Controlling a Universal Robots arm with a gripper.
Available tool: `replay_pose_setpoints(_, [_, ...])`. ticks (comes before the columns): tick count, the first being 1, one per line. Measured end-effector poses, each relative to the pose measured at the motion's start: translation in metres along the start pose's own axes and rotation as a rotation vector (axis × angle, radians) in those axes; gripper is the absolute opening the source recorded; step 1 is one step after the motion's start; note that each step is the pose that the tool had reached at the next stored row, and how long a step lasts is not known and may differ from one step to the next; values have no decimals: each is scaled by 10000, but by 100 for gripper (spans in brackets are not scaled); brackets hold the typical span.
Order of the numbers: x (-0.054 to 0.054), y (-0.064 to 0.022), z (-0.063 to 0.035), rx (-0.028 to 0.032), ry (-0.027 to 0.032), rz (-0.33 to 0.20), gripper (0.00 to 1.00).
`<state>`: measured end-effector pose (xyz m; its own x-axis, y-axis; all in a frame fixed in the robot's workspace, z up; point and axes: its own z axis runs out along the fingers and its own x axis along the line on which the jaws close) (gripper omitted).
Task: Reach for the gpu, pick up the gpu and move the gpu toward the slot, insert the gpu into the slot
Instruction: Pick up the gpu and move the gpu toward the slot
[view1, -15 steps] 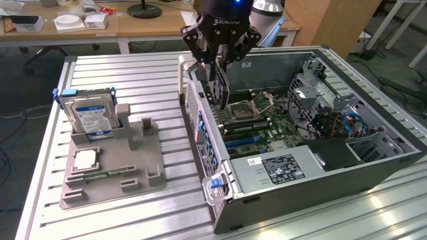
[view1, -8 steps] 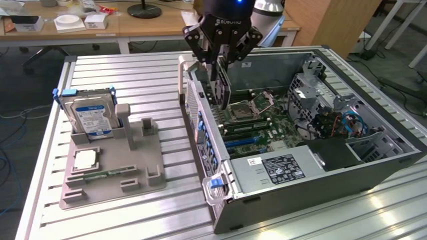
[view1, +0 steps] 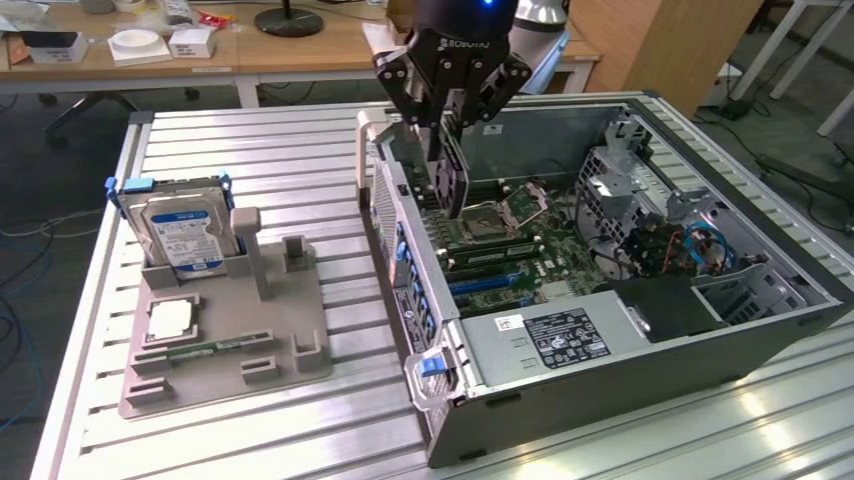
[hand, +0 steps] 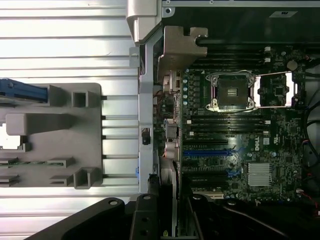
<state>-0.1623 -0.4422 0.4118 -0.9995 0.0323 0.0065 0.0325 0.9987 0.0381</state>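
Dark card in hand: I have the gpu (view1: 451, 180) pinched on edge in the gripper (view1: 449, 125), fingers half closed on its upper part. It hangs inside the open case, beside the processor socket (view1: 514, 208). The blue slot (view1: 487, 283) lies apart from it, nearer the power supply (view1: 561, 335). I judge the card must stay upright and parallel to the slot. The rear wall (view1: 400, 235) crowds it closely. 1 hard drive (view1: 180, 235) stands outside.
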Motion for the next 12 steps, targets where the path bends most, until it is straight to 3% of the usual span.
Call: replay_pose_setpoints(12, [-106,4,-1,0,0,0,26])
